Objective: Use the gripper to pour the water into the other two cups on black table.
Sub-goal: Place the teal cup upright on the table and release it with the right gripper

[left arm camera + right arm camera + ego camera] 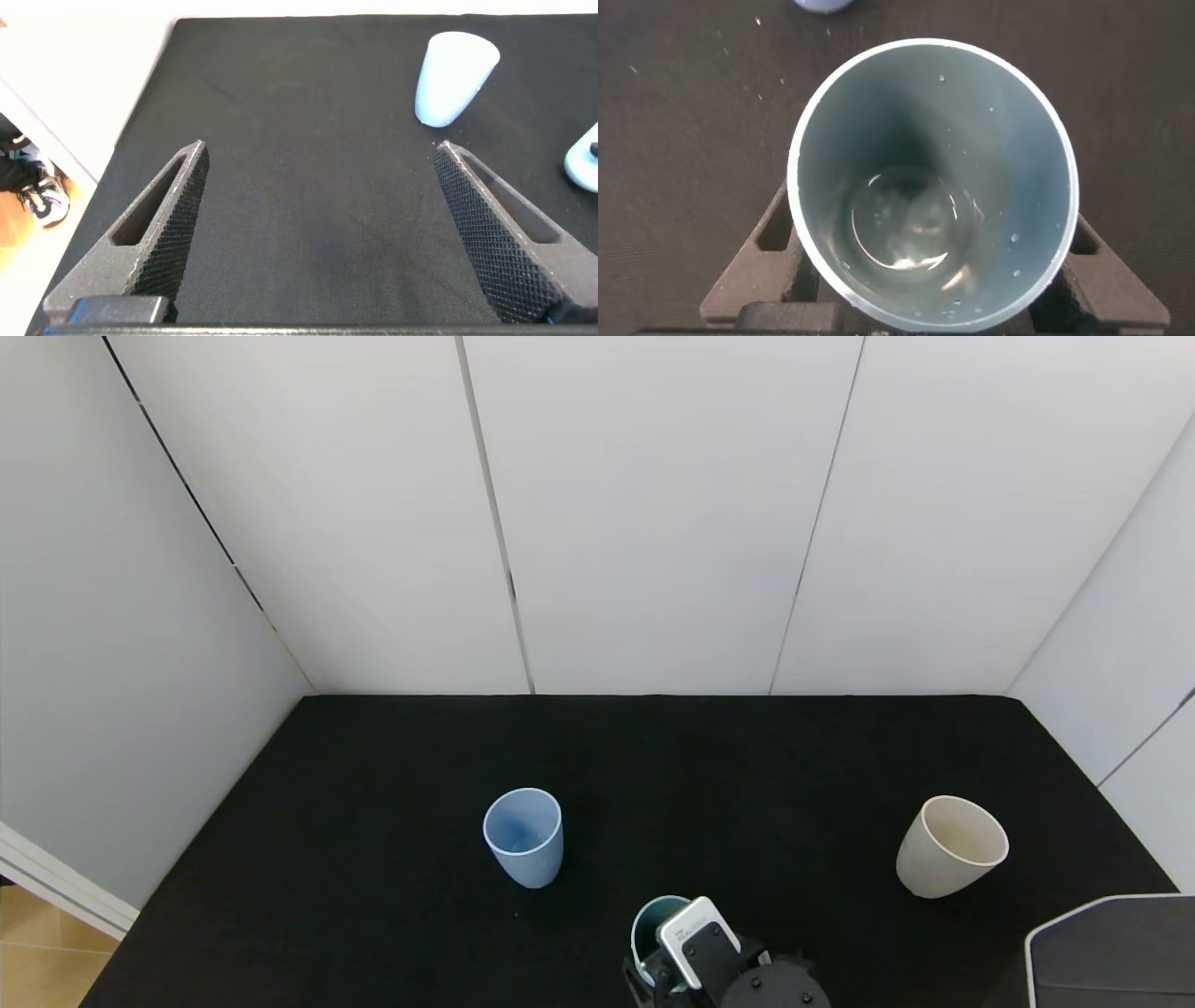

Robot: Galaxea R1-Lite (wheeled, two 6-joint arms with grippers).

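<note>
Currently the right end effector (934,308) sits at the near edge of the counter (747,756), its two fingers pressed against opposite sides of a teal-green cup (934,177) near the base. The right wrist view looks straight down the cup's mouth: a shallow pool of water (910,229) lies at the bottom, with droplets clinging to the inner wall

Left end effector (318,233): spread wide, nothing between the fingers, hovering over bare counter cloth; idle by the look of it

Receiving cups, relative to the right end effector:
- light blue cup (524,835): ahead and to its left, near, upright, looks empty
- cream-white cup (952,845): ahead and well off to its right, upright, looks empty

Handling judgement:
- The teal-green cup looks like rigid matte plastic, light, and the small water load adds little weight. The walls should not collapse under a firm pinch
- Its wall tapers, so the low grip could let it slide out during a steep tilt; wet droplets suggest some slipperiness
- With so little water, a deep tilt is probably needed before anything runs out, and the share for each cup will be hard to meter
- The receiving cups are light and unanchored; a knock from the rim would likely tip them, so pour from just above without touching
</note>
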